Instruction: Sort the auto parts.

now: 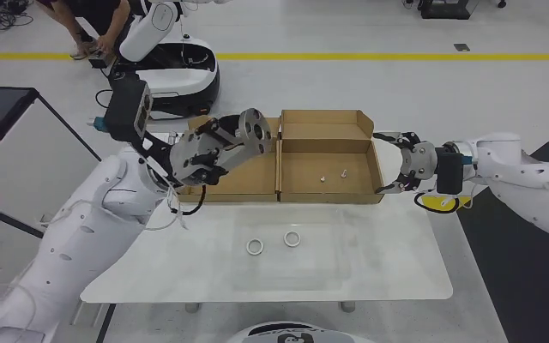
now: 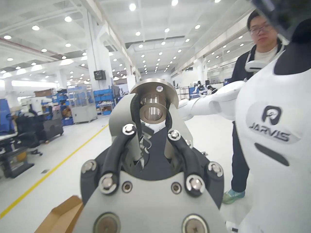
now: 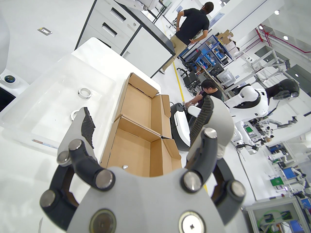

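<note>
Left gripper (image 1: 238,138): up in the air over the left box (image 1: 254,177), its fingers clamped on the hub of the flanged metal part (image 1: 256,129). The left wrist view has it dead centre, fingers pinching either side of the sleeve.
Flanged metal part: round steel disc with bolt holes, held clear above the left box and not touching the cardboard.
Right gripper (image 1: 385,161): parked just off the right edge of the right box (image 1: 330,161), fingers spread wide, nothing between them.
Right box: open-topped cardboard with flaps up, side by side with the left box on the far half of the surface (image 1: 403,266). Two small metal pieces (image 1: 322,179) lie apart on its floor, towards the near wall.
Clear tray (image 1: 330,261): on the near half of the surface, in front of the boxes.
White rings (image 1: 255,247): two of them lying flat in the tray, close together but not touching, one a shade farther and to the right (image 1: 292,238).
</note>
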